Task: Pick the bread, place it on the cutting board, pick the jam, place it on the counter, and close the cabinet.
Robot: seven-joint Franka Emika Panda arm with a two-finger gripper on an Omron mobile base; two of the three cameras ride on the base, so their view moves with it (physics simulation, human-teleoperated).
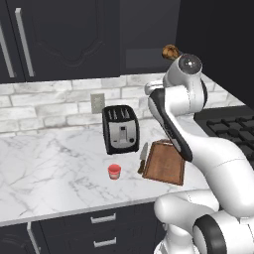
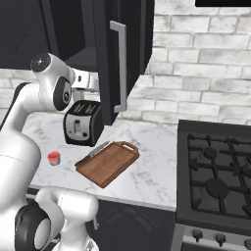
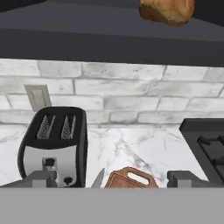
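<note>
The bread, a golden-brown roll, lies on the lower shelf of the open cabinet and peeks out above the arm's elbow as bread. My gripper is open and empty, below the shelf and apart from the roll, facing the brick wall. The cabinet door stands swung out with its silver bar handle. The red jam stands on the marble counter left of the cutting board; from the other side I see the jam and cutting board.
A black-and-silver toaster stands behind the jam near a wall outlet. A knife lies along the board's left edge. A black gas stove borders the counter on the right. Closed upper cabinets hang at left.
</note>
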